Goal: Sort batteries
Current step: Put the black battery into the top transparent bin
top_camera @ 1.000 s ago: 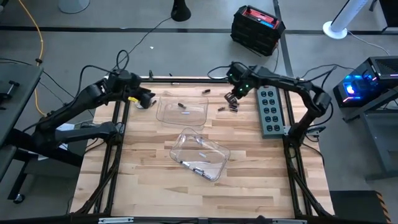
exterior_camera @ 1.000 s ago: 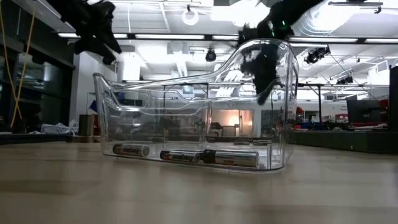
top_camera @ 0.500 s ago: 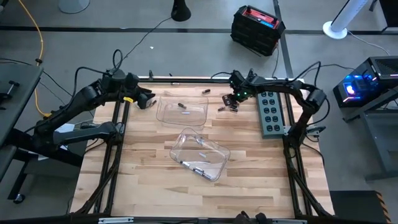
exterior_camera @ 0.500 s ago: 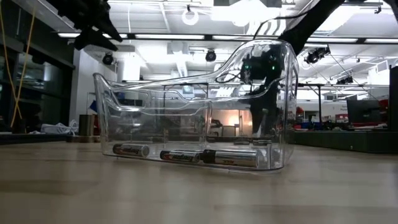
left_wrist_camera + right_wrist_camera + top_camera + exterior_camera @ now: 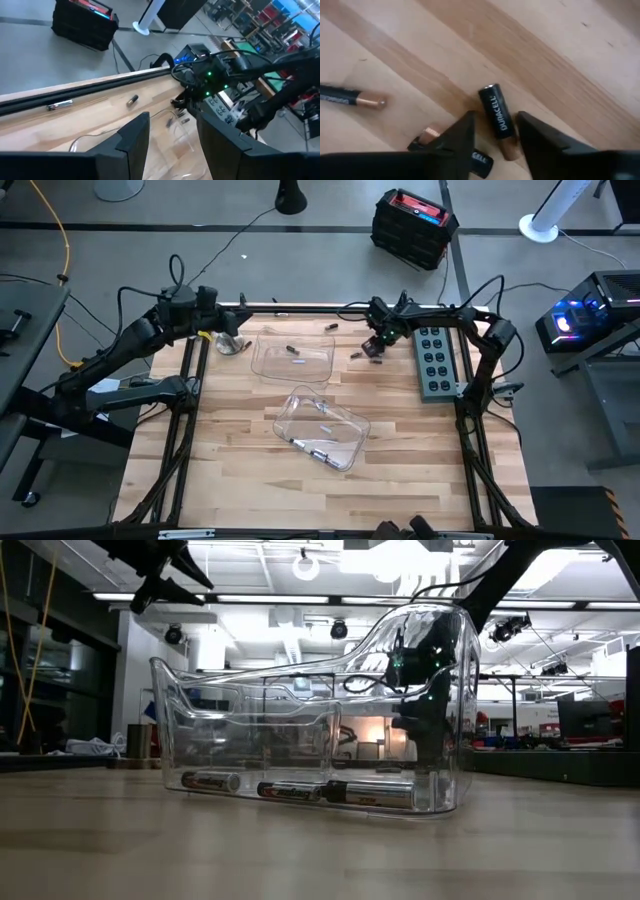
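Observation:
My right gripper [image 5: 375,348] [image 5: 495,117] is open and low over the table near its far edge, left of the power strip. Its fingers stand on either side of a black-and-copper battery [image 5: 498,121] that lies flat on the wood, without touching it. Two more dark batteries [image 5: 351,97] [image 5: 451,145] lie beside it. My left gripper [image 5: 232,343] [image 5: 172,115] is open and empty, raised at the table's far left. The near clear tray [image 5: 322,428] [image 5: 310,730] holds three batteries [image 5: 290,791] on its floor. The far clear tray [image 5: 292,356] holds one.
A grey power strip [image 5: 436,360] lies along the right side. A loose battery [image 5: 132,100] lies near the far edge, and a silvery one [image 5: 60,105] lies by the far rail. The nearest part of the table [image 5: 300,490] is bare wood.
My right gripper has gone down toward the loose batteries near the far edge and has opened. My left gripper has risen a little at the far left.

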